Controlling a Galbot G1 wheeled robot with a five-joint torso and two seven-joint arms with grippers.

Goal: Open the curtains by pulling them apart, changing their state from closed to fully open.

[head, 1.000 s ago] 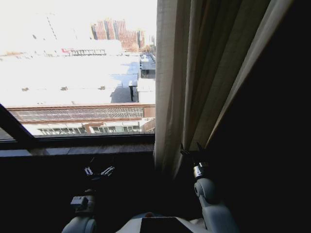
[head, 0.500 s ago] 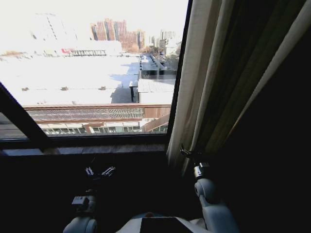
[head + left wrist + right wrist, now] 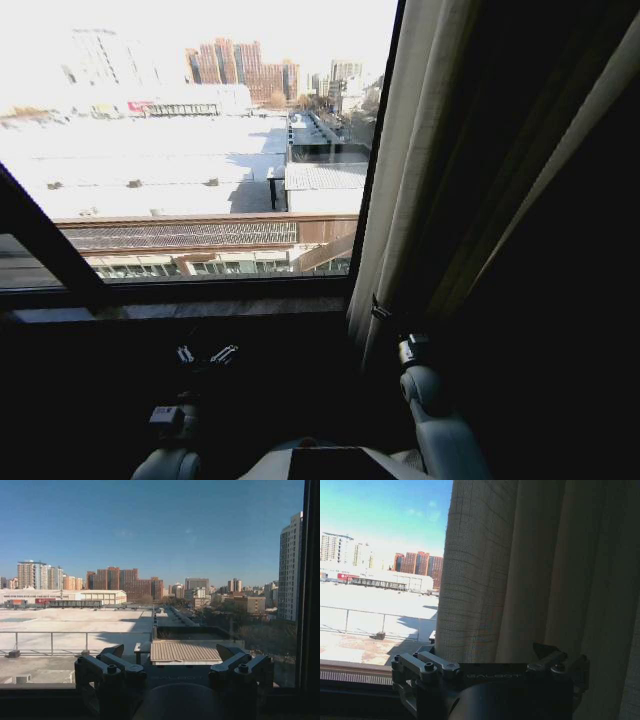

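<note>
Curtains (image 3: 420, 170): bunched at the window's right side.
Right gripper (image 3: 392, 318): fingers spread, at the curtain's edge.
Left gripper (image 3: 205, 355): spread, holding nothing, low before the window (image 3: 190, 150).

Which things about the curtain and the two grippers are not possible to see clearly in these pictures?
- Head view: whether the right gripper grips the curtain; its tips sit in dark shadow against the folds.
- Right wrist view: the curtain's top and hem, cut off by the picture edges.
- Head view: the curtain's far right part, lost in darkness.
- Head view: details of the left gripper, small and dark below the window sill.
</note>
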